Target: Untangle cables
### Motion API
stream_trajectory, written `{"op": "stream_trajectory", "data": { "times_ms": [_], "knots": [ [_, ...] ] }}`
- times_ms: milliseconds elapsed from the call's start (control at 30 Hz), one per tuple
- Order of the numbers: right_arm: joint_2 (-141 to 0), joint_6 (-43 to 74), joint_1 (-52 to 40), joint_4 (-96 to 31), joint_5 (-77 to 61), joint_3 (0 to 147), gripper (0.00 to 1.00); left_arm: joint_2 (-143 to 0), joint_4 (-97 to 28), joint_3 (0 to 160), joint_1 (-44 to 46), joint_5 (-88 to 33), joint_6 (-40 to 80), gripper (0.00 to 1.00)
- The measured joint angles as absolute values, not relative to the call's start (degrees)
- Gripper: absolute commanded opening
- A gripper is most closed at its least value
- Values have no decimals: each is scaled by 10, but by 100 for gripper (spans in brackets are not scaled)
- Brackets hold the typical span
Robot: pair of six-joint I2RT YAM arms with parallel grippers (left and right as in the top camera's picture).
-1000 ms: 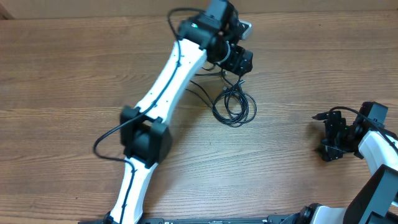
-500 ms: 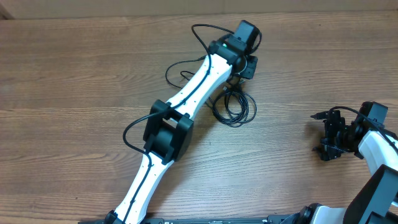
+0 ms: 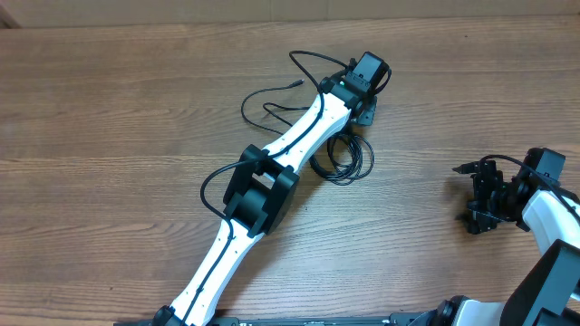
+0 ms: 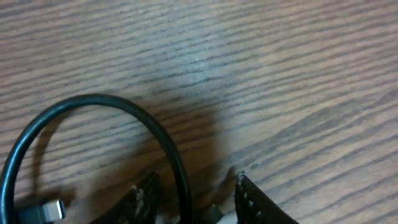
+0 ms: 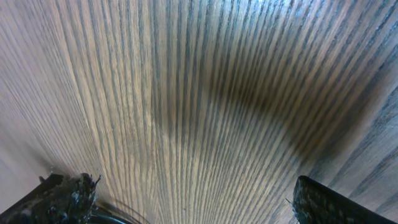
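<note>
- Between the fingers of the left claw [image 4: 193,198], which stand part-way apart, runs one black cable [image 4: 93,99]; whether it is pinched I cannot tell.
- It arcs off toward 10 o'clock and curls back to a small plug [image 4: 53,208] at 8.
- From overhead, the coil [image 3: 344,172] lies on the table [image 3: 109,109] at 7 o'clock of this claw, its long axis roughly 12 to 6.
- Right claw [image 3: 480,195], spread wide and empty, sits well apart at 4 o'clock, so the left arm is nearer.
- No writing is legible.
</note>
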State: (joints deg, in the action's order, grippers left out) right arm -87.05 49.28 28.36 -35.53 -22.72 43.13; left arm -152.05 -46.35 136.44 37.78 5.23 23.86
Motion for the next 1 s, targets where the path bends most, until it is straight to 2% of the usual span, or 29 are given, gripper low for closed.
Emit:
{"op": "stream_trajectory", "data": {
  "times_ms": [67, 133, 300, 367, 600, 767, 1000],
  "knots": [
    [-870, 493, 284, -356, -227, 431, 100, -1522, -450, 1364, 378, 53, 239, 36],
    [-870, 493, 284, -355, -227, 431, 100, -1522, -441, 1364, 378, 54, 238, 27],
    [-870, 493, 284, -355, -227, 431, 100, -1522, -456, 1364, 378, 54, 236, 15],
    [-870, 493, 284, -356, -227, 431, 100, -1522, -454, 1359, 378, 54, 237, 4],
    [-870, 493, 284, -355, -227, 431, 100, -1521, -452, 1355, 378, 57, 197, 4],
    [-870, 493, 284, -355, -227, 431, 100, -1503, -514, 1359, 378, 58, 151, 4],
    [-870, 493, 284, -355, -227, 431, 100, -1383, -568, 1359, 374, 49, 127, 4]
  ]
}}
